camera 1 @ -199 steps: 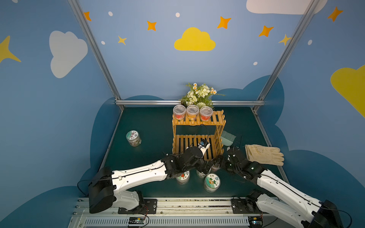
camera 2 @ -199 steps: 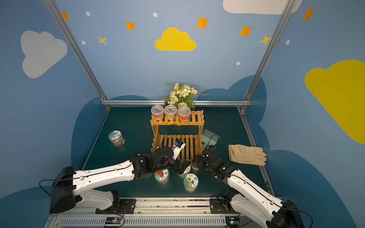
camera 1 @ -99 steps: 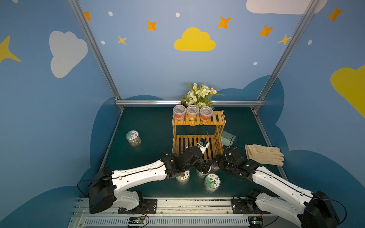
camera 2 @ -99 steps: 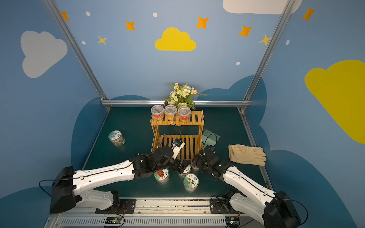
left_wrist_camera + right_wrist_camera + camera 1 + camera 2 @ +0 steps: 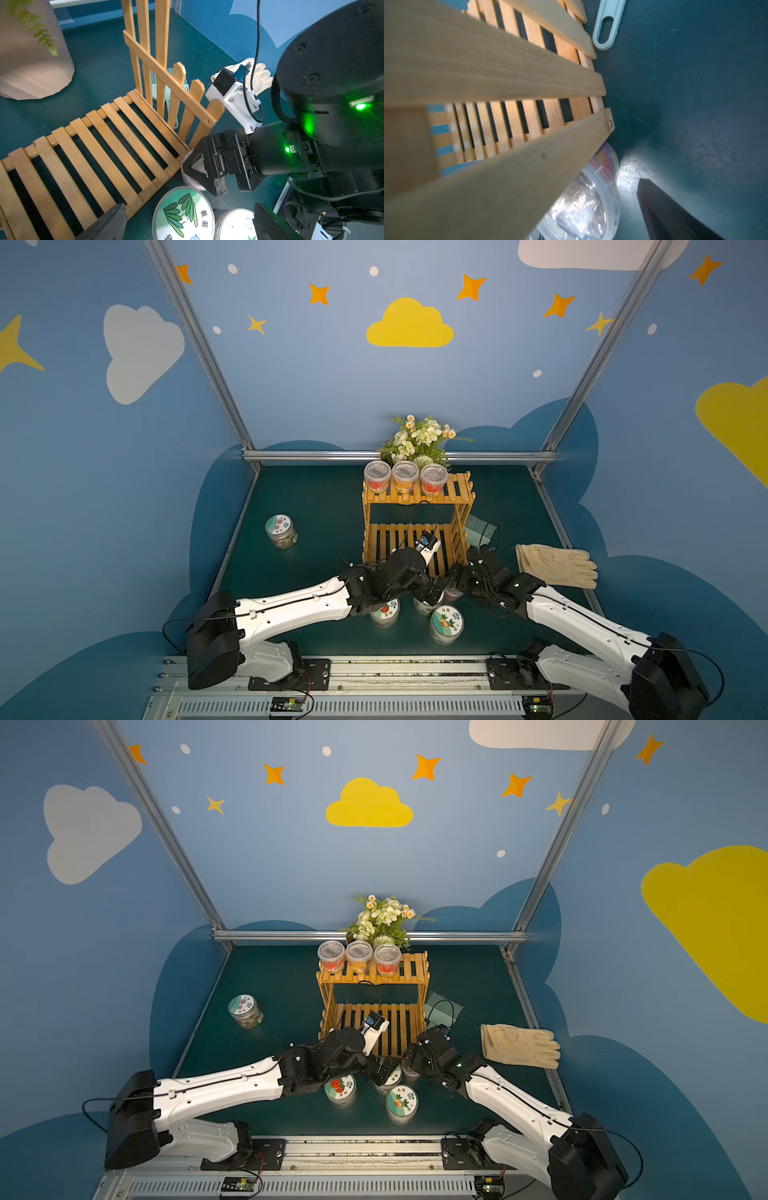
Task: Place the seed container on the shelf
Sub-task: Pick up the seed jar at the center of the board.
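Observation:
The shelf (image 5: pixel 417 497) (image 5: pixel 374 977) holds three seed containers on its top tier; its lower tier (image 5: pixel 87 158) is bare. Several more seed containers stand before it. My left gripper (image 5: pixel 191 222) (image 5: pixel 428 597) hangs open over one with a green-leaf lid (image 5: pixel 182 214), touching nothing. My right gripper (image 5: pixel 207 172) (image 5: pixel 409 1065) straddles a clear seed container (image 5: pixel 587 203) (image 5: pixel 191 180) at the shelf's front right foot. Its visible finger (image 5: pixel 664 207) stands off the container's side. A shelf rail hides the other finger in the right wrist view.
Two more lidded jars (image 5: pixel 384 612) (image 5: pixel 445 622) crowd the front of the table. A lone jar (image 5: pixel 281 529) stands far left. Right of the shelf lie a pale green brush (image 5: pixel 480 529) and a beige glove (image 5: pixel 557 566). A flower pot (image 5: pixel 419 439) stands behind the shelf.
My right arm's elbow has risen higher while its gripper stays at the shelf's front right foot. The left arm has not moved.

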`<action>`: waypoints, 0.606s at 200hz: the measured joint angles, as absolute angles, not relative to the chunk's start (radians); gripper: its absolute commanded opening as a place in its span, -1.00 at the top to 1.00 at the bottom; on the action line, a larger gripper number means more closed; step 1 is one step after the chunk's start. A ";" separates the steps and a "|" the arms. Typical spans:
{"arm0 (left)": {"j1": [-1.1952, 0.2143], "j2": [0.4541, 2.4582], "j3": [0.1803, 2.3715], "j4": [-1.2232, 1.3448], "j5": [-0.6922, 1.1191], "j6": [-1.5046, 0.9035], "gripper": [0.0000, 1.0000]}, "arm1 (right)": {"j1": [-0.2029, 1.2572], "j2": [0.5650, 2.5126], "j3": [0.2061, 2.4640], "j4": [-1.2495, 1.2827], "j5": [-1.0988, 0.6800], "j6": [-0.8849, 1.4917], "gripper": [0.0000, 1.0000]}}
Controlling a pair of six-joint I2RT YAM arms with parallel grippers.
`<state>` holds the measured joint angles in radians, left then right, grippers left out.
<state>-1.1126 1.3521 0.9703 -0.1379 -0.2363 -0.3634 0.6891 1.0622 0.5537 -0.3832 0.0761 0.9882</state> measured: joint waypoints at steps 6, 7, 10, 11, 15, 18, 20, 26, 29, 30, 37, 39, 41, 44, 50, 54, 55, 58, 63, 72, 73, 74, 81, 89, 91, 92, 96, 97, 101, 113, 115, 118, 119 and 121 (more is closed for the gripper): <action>-1.112 1.352 0.970 -0.138 -0.236 -0.363 -1.00 | 0.689 1.061 0.554 -0.382 0.079 0.988 -0.94; -1.112 1.352 0.970 -0.138 -0.236 -0.363 -1.00 | 0.689 1.061 0.554 -0.382 0.080 0.989 -0.94; -1.112 1.352 0.970 -0.138 -0.236 -0.363 -1.00 | 0.689 1.061 0.554 -0.382 0.080 0.989 -0.94; -1.112 1.352 0.970 -0.138 -0.236 -0.363 -1.00 | 0.689 1.061 0.554 -0.381 0.081 0.989 -0.94; -1.112 1.352 0.970 -0.138 -0.236 -0.363 -1.00 | 0.689 1.062 0.554 -0.381 0.083 0.989 -0.94; -1.112 1.352 0.970 -0.138 -0.236 -0.363 -1.00 | 0.690 1.062 0.554 -0.381 0.083 0.989 -0.94; -1.112 1.352 0.970 -0.138 -0.236 -0.363 -1.00 | 0.689 1.062 0.554 -0.380 0.083 0.989 -0.94; -1.112 1.352 0.970 -0.138 -0.236 -0.363 -1.00 | 0.690 1.063 0.554 -0.380 0.084 0.989 -0.94; -1.112 1.352 0.970 -0.138 -0.236 -0.363 -1.00 | 0.689 1.065 0.554 -0.379 0.084 0.989 -0.94; -1.112 1.352 0.970 -0.138 -0.236 -0.363 -1.00 | 0.689 1.065 0.554 -0.379 0.084 0.989 -0.94; -1.112 1.352 0.970 -0.138 -0.236 -0.363 -1.00 | 0.689 1.070 0.554 -0.377 0.084 0.989 -0.94; -1.112 1.352 0.970 -0.139 -0.236 -0.363 -1.00 | 0.689 1.071 0.554 -0.377 0.084 0.989 -0.94; -1.112 1.352 0.970 -0.139 -0.236 -0.363 -1.00 | 0.689 1.074 0.554 -0.377 0.084 0.989 -0.94; -1.112 1.352 0.970 -0.139 -0.236 -0.363 -1.00 | 0.689 1.077 0.554 -0.377 0.084 0.989 -0.94; -1.112 1.353 0.970 -0.139 -0.236 -0.363 -1.00 | 0.690 1.084 0.554 -0.377 0.084 0.989 -0.94; -1.112 1.353 0.970 -0.140 -0.236 -0.363 -1.00 | 0.689 1.090 0.554 -0.377 0.084 0.989 -0.94; -1.112 1.353 0.970 -0.140 -0.236 -0.363 -1.00 | 0.690 1.091 0.554 -0.377 0.084 0.989 -0.94; -1.112 1.353 0.970 -0.141 -0.236 -0.363 -1.00 | 0.690 1.095 0.554 -0.377 0.083 0.989 -0.94; -1.112 1.353 0.970 -0.141 -0.236 -0.363 -1.00 | 0.690 1.102 0.554 -0.375 0.082 0.989 -0.94; -1.112 1.353 0.970 -0.141 -0.236 -0.363 -1.00 | 0.690 1.111 0.556 -0.369 0.080 0.989 -0.94; -1.112 1.353 0.971 -0.142 -0.236 -0.363 -1.00 | 0.690 1.111 0.556 -0.369 0.080 0.989 -0.94; -1.112 1.353 0.971 -0.141 -0.236 -0.363 -1.00 | 0.690 1.113 0.557 -0.369 0.080 0.989 -0.94; -1.112 1.353 0.971 -0.142 -0.236 -0.363 -1.00 | 0.690 1.118 0.558 -0.366 0.078 0.989 -0.94; -1.112 1.353 0.971 -0.142 -0.236 -0.363 -1.00 | 0.690 1.123 0.558 -0.364 0.077 0.989 -0.94; -1.112 1.353 0.971 -0.142 -0.236 -0.363 -1.00 | 0.690 1.124 0.558 -0.364 0.077 0.989 -0.94; -1.112 1.353 0.971 -0.142 -0.236 -0.363 -1.00 | 0.690 1.124 0.558 -0.364 0.077 0.989 -0.94; -1.112 1.353 0.970 -0.142 -0.236 -0.363 -1.00 | 0.690 1.126 0.558 -0.363 0.077 0.988 -0.94; -1.112 1.353 0.971 -0.142 -0.236 -0.363 -1.00 | 0.690 1.126 0.558 -0.363 0.077 0.988 -0.93; -1.112 1.353 0.971 -0.142 -0.236 -0.364 -1.00 | 0.690 1.126 0.558 -0.363 0.077 0.988 -0.93; -1.112 1.353 0.971 -0.142 -0.236 -0.364 -1.00 | 0.690 1.126 0.558 -0.363 0.078 0.987 -0.92; -1.112 1.353 0.971 -0.142 -0.236 -0.363 -1.00 | 0.690 1.126 0.558 -0.363 0.078 0.987 -0.91; -1.112 1.353 0.971 -0.142 -0.236 -0.364 -1.00 | 0.690 1.126 0.558 -0.363 0.078 0.987 -0.90; -1.112 1.353 0.971 -0.142 -0.236 -0.364 -1.00 | 0.690 1.126 0.558 -0.363 0.078 0.987 -0.89; -1.112 1.353 0.970 -0.142 -0.236 -0.363 -1.00 | 0.690 1.126 0.558 -0.363 0.078 0.987 -0.89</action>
